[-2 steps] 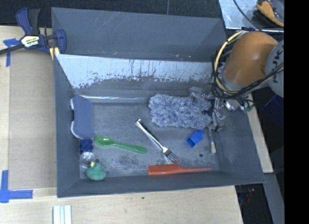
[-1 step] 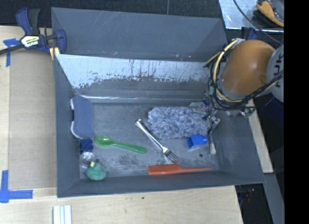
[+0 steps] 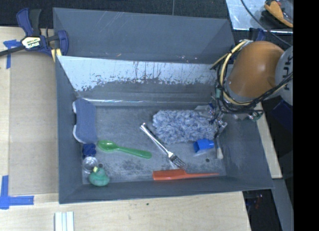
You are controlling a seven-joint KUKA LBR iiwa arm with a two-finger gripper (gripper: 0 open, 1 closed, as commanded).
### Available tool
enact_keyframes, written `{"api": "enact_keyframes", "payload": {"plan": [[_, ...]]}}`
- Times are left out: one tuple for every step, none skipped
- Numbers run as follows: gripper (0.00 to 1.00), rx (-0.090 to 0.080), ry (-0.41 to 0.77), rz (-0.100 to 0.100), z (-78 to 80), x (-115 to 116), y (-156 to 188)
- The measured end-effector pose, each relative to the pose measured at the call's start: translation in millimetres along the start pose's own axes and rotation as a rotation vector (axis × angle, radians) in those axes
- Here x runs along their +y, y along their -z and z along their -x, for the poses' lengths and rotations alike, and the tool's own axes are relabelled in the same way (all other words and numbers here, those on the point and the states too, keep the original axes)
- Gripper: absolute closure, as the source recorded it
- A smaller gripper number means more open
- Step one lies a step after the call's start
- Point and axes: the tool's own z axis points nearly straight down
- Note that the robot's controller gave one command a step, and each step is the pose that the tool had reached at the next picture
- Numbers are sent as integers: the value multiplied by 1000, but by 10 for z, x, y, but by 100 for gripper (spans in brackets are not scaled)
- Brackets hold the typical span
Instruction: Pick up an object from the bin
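Cloth, crumpled and blue-grey, is heaped near the middle of the grey metal bin. A slim metal fork is laid slantwise against the cloth's lower left edge. A glossy green plastic spoon is seen farther left of the cloth, and a flat orange stick below it. A small blue block is set just below the cloth's right end. The gripper is placed at the cloth's right edge, just above that block. Whether it is open or closed cannot be told.
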Motion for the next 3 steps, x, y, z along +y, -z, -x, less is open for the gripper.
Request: {"api": "enact_keyframes", "payload": {"plan": [[100, 0, 0, 0, -2, 3, 54], [100, -2, -1, -2, 3, 0, 139], [100, -1, -3, 0, 4, 2, 390]]}}
